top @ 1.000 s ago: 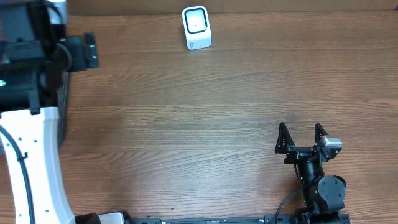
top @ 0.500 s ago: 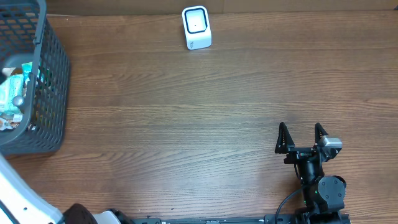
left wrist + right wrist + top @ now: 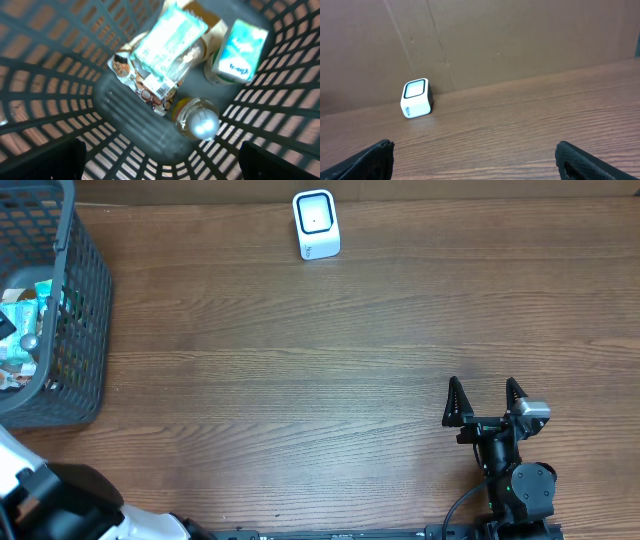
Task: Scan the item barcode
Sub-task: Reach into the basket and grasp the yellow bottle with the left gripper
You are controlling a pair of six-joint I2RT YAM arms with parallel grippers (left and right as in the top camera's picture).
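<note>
Wooden table (image 3: 300, 380), grey basket (image 3: 85, 310), packaged items (image 3: 165, 45) below wide-spread left tool (image 3: 160, 152)

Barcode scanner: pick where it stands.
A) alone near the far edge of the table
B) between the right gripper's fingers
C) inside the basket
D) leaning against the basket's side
A: the white barcode scanner stands by itself near the far edge of the table, well apart from the basket and from the open right gripper.
</note>
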